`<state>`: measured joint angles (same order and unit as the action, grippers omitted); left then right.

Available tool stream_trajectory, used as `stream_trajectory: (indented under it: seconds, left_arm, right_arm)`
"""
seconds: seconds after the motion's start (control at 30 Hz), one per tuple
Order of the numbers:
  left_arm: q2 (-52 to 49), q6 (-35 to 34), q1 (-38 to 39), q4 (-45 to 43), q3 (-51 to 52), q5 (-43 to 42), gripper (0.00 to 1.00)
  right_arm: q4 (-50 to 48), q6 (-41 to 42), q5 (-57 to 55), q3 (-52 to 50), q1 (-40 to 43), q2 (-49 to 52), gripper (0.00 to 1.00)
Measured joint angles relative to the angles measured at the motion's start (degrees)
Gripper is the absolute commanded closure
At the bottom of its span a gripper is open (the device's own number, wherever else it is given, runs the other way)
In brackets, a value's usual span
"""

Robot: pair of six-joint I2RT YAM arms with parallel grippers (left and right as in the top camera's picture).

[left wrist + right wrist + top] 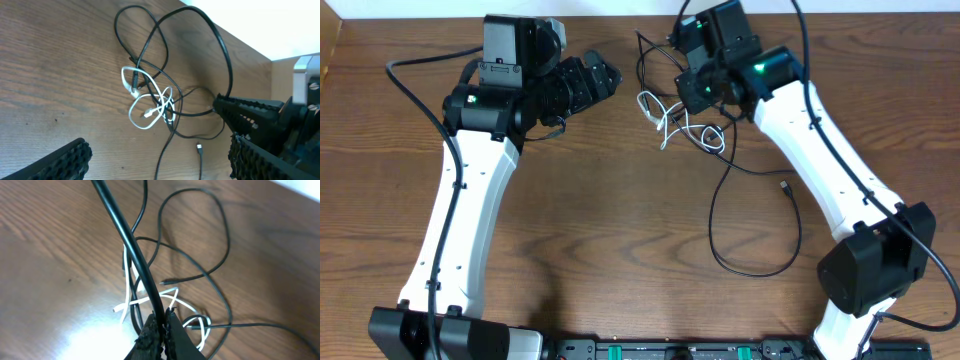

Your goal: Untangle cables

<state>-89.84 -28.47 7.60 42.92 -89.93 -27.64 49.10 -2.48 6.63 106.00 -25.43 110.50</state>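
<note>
The cables lie in a knot (682, 128) at the back of the table. A white cable (653, 108) loops through two black ones, and one long black cable (760, 225) trails toward the front. My right gripper (684, 93) hovers over the knot. In the right wrist view it (164, 314) is shut on a black cable (120, 222) that rises in a loose curve from the jaws. My left gripper (603, 85) stands left of the knot. Its fingers (65, 159) are spread wide with nothing between them, above the table near a small plug (199, 147).
The back table edge (250, 42) runs close behind the knot. A loose black plug end (786, 187) lies right of centre. Thicker black wires (415, 95) hang off both arms. The arm bases stand at the front edge.
</note>
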Motion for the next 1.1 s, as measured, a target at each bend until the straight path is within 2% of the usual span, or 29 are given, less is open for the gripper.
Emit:
stream_trajectory:
  seconds: [0.2, 0.37, 0.67, 0.87, 1.1]
  left_arm:
    - [-0.33, 1.07, 0.68, 0.13, 0.0, 0.76, 0.1]
    - [-3.06, 3.41, 4.79, 0.07, 0.0, 1.03, 0.11]
    - [-12.26, 4.79, 10.82, -0.5, 0.24, 1.03, 0.28]
    - [-16.09, 4.96, 12.59, -2.91, 0.31, 3.21, 0.28]
    - [-20.44, 4.96, 14.71, -3.54, 0.31, 4.7, 0.28]
  right_arm:
    - [0.94, 1.46, 4.0, 0.0, 0.11, 0.0, 0.99]
    - [0.98, 2.91, 4.92, 0.0, 0.2, 0.0, 0.99]
    - [1.2, 6.91, 9.35, 0.0, 4.39, 0.0, 0.99]
    - [1.2, 9.29, 13.68, 0.0, 8.41, 0.0, 0.99]
    - [1.27, 10.38, 16.57, 0.0, 9.44, 0.0, 0.99]
